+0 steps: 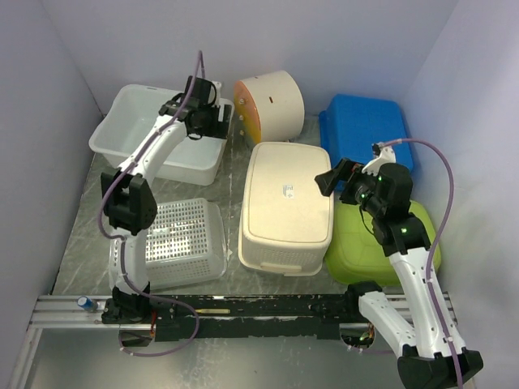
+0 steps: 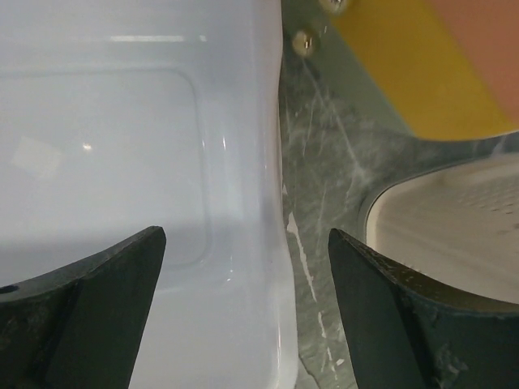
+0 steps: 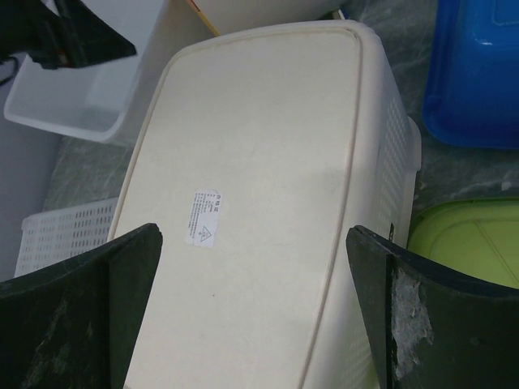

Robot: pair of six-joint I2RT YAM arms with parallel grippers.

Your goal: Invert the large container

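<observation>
Two big bins are on the grey table (image 1: 233, 154); both are logged, since either could be the large one.

- Large cream container (image 1: 288, 211): centre of the top view, lying bottom-up. Its flat base faces the camera and carries a small white label.
- White tub (image 1: 195, 166): upper left of the top view, standing mouth-up with its inside floor in sight.

Left claw (image 1: 212, 121):
- It sits over the right end of the white tub.
- In its wrist view the left claw (image 2: 247, 239) is spread wide and straddles the tub's right wall. One finger (image 2: 89, 300) is over the inside of the white tub (image 2: 97, 146). The other finger (image 2: 405, 316) is over bare table (image 2: 324, 162).
- The wall runs up between the fingers with a gap on each side. Nothing is gripped.
- A corner of the cream container (image 2: 454, 219) shows at right centre of this view.

Right claw (image 1: 350, 166):
- It hangs above the right edge of the cream container, near the centre right of the top view.
- In its wrist view the right claw (image 3: 255, 235) is fully spread. The cream base (image 3: 259, 146) fills the space between the fingers.
- It holds nothing. Contact with the base cannot be judged.

Neighbours:
- Orange-faced drum (image 1: 272, 101), top centre.
- Blue bin (image 1: 365, 126), upper right.
- Green bin (image 1: 357, 243), just right of the cream container.
- White mesh basket (image 1: 182, 239), lower left.
</observation>
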